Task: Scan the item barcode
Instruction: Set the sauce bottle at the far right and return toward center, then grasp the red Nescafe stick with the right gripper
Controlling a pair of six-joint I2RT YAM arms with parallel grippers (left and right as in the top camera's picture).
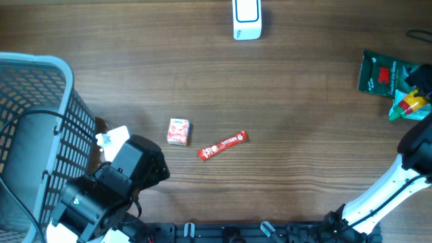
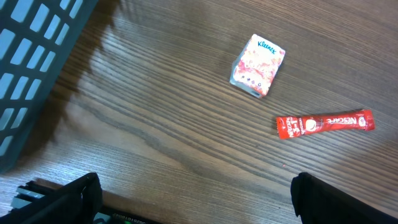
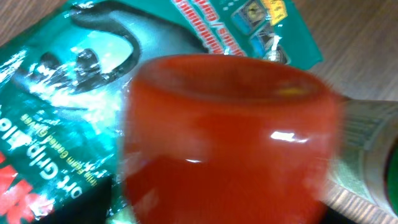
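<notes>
Red-capped bottle (image 3: 230,137) overlapping green foil packet (image 3: 62,124): right gripper (image 1: 417,94) state unclear, left gripper (image 2: 193,199) wide. Grasp body, barcode facing white scanner (image 1: 246,19).

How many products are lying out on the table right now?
5: a Kleenex tissue pack and a Nescafe stick mid-table, a green packet, a red-capped bottle and a green-lidded container at the right edge. The basket on the left may hide more.
</notes>
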